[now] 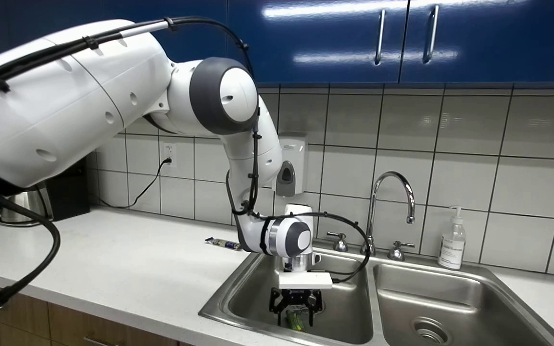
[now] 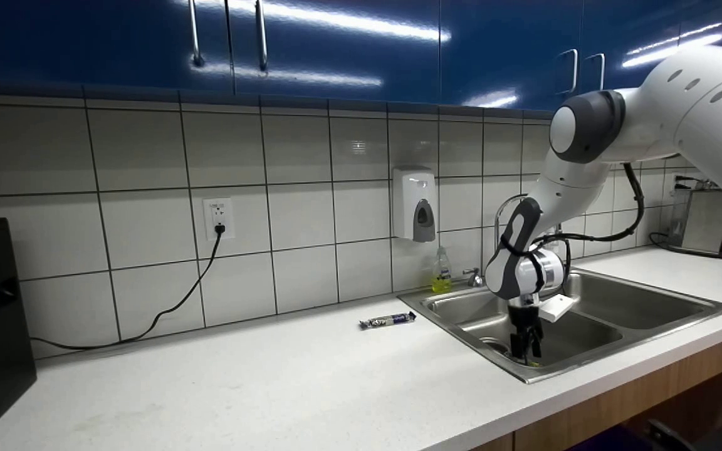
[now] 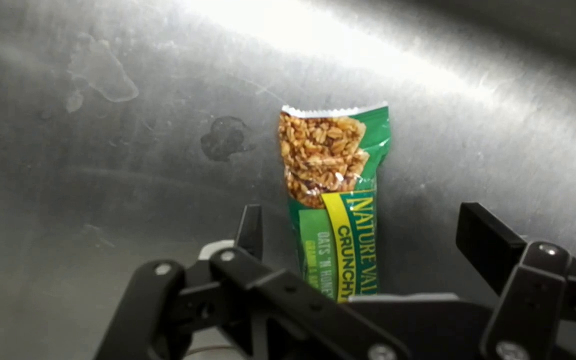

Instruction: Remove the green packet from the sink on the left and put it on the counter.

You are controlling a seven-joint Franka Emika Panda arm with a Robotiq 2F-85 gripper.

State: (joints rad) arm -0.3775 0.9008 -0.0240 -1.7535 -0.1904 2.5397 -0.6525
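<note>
Wrist view: green, oblong, glossy-wrapped granola packet [image 3: 335, 200] lies at frame centre on the brushed-steel sink floor [image 3: 133, 185], long axis up-frame, between black, angular fingers [image 3: 485, 245] (spread wide, gripping nothing).

Packet [image 3: 335, 200] in left basin [image 1: 349, 312], counter [image 2: 242, 388] alongside

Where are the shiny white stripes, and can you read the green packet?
In both exterior views, white streaks gleam on the blue cabinets; in the wrist view, a wide glare crosses the sink, yet CRUNCHY on the green packet reads clearly; in both exterior views, its words can't be read.
</note>
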